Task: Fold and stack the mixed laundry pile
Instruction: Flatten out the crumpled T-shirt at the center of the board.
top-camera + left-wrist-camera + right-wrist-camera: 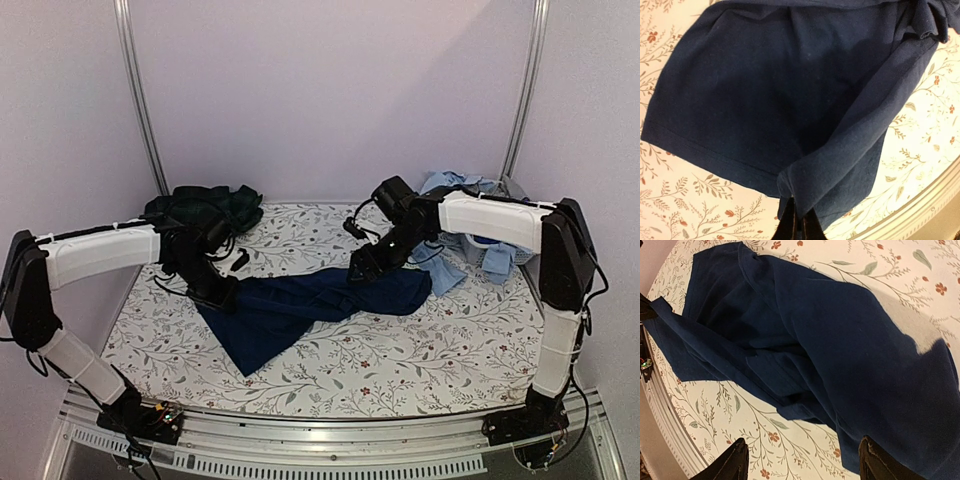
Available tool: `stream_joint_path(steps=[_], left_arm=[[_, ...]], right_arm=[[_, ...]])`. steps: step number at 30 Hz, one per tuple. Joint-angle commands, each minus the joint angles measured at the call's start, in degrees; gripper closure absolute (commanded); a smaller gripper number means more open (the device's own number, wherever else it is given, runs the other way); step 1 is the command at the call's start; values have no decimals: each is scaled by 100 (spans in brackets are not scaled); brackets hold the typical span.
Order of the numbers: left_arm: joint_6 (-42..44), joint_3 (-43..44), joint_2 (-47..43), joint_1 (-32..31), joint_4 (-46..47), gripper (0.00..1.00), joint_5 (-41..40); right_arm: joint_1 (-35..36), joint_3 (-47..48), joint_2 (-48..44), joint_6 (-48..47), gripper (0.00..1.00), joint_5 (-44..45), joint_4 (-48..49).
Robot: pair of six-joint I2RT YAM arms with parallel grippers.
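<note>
Navy T-shirt (pixel 300 305) lies rumpled across the middle of the counter, on the floral sheet (pixel 400 350). Left end effector (pixel 799 225) pressed together, pinching a fold at the shirt's left end. Right end effector (pixel 802 462) spread wide above the shirt's right end. Dark green piece (pixel 205 205) back left; light blue shirts (pixel 497 262) back right.

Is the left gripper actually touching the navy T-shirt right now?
Touching. The left wrist view shows the left gripper shut on a gathered fold of the navy T-shirt, with the cloth drawn up into its tips.
</note>
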Motion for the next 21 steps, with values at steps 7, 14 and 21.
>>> stream_joint_path(steps=[7,14,21], left_arm=[[103,-134,-101,-43,83,100,231],[137,-171,-237,-40,81,100,233],[137,-234,-545,-168,-13,100,128]], right_arm=[[773,1602,1585,-649,24,1058,113],[1031,1840,2140,-761,35,1764,-81],[954,2465,1417,-620,100,2494,-486]])
